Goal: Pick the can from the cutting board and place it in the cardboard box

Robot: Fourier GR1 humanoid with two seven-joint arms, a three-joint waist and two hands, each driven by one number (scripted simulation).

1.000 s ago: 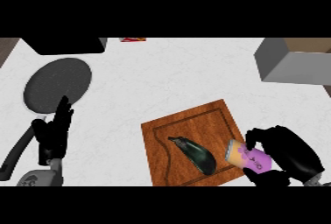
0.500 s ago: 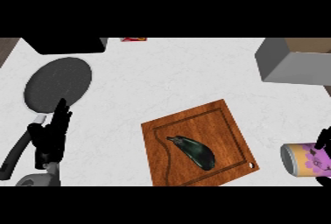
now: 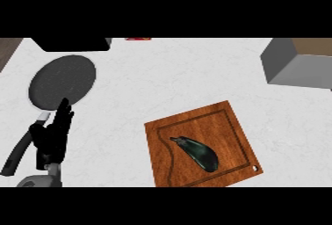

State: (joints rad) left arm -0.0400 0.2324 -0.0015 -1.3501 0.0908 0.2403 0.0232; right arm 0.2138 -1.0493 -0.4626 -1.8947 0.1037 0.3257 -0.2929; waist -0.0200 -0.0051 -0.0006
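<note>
On the cutting board [image 3: 224, 127] only an eggplant [image 3: 198, 154] is seen; no can and no right hand are shown; the left hand [image 3: 52, 136] is held open; a can would likely be light, stiff, slippery, best taken round its sides; the cardboard box [image 3: 298, 61] stands well apart.

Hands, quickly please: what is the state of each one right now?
Left hand: open, fingers straight and pointing up, resting at the view's left beside the pan, holding nothing.
Right hand: not in view, so its state cannot be told.
</note>
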